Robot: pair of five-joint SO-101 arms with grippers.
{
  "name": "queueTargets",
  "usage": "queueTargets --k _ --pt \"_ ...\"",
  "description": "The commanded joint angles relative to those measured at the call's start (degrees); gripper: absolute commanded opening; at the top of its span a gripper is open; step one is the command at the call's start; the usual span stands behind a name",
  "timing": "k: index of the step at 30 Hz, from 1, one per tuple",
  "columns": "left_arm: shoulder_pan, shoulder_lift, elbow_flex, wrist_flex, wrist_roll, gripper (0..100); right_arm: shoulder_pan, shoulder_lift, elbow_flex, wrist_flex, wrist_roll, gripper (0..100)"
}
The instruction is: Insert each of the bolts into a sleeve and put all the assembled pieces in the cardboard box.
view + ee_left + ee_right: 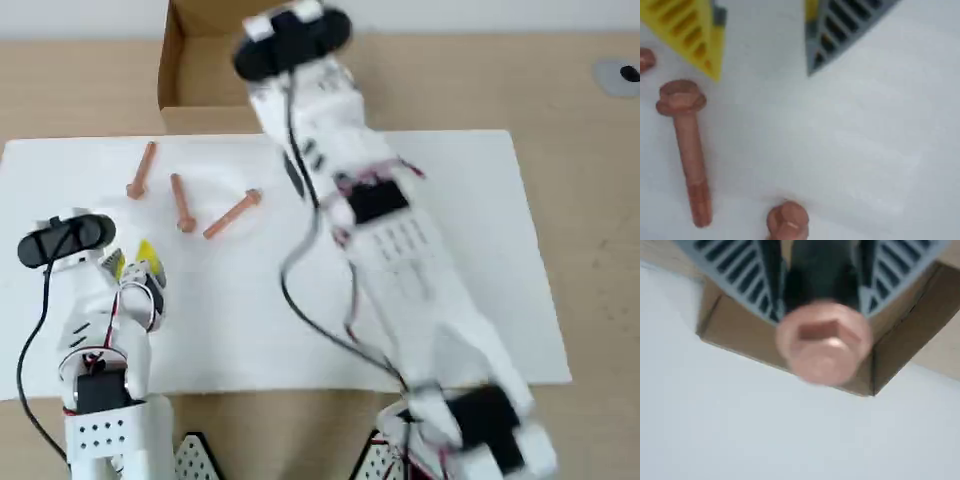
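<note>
Three copper bolts lie loose on the white mat: one (141, 170) at the far left, one (181, 203) in the middle, one (232, 214) to their right. My left gripper (135, 265) hovers open just in front of them, and its yellow and grey fingers frame bare mat (762, 72) beside a bolt (687, 150). The right arm (380, 220) stretches to the near edge of the cardboard box (170, 60). My right gripper (820, 290) is shut on a black sleeve with a copper bolt head (822, 342) sticking out, with the box corner (890, 355) behind it.
The white mat (450, 300) covers most of the wooden table. The right arm lies diagonally across the mat's right half, its cable (300, 290) hanging toward the middle. A second bolt head (787, 222) and a third (645, 60) sit close to the left gripper.
</note>
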Motion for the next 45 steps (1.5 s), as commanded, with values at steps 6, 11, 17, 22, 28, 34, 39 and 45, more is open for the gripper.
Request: queueTargets --k 6,11,17,22,28,34,39,45 --pt "-0.6 0.2 0.1 -0.9 2.1 12 1.5 28.9 -29.9 -1.8 -4.3 1.0" --pt "-0.6 0.2 0.2 -0.9 2.0 12 2.9 43.1 -44.2 -1.8 -6.1 1.0" --pt "-0.5 0.2 0.4 -1.1 2.0 12 5.1 55.9 -57.9 0.6 -8.0 1.0" --pt "0.2 0.2 0.6 -1.3 1.8 12 8.2 65.9 -67.6 3.4 -9.5 1.0" --pt "0.9 0.3 0.7 -0.8 1.7 12 10.2 75.0 -78.3 11.3 -9.5 1.2" --pt "0.9 0.3 0.3 0.7 1.7 12 9.5 79.3 -86.9 20.5 -9.5 1.3" --pt "0.9 0.3 0.2 1.0 1.7 12 9.2 80.7 -90.9 25.0 -9.5 9.0" --pt "0.9 0.3 0.2 1.0 1.7 12 8.7 80.5 -91.1 28.2 -9.6 20.7"
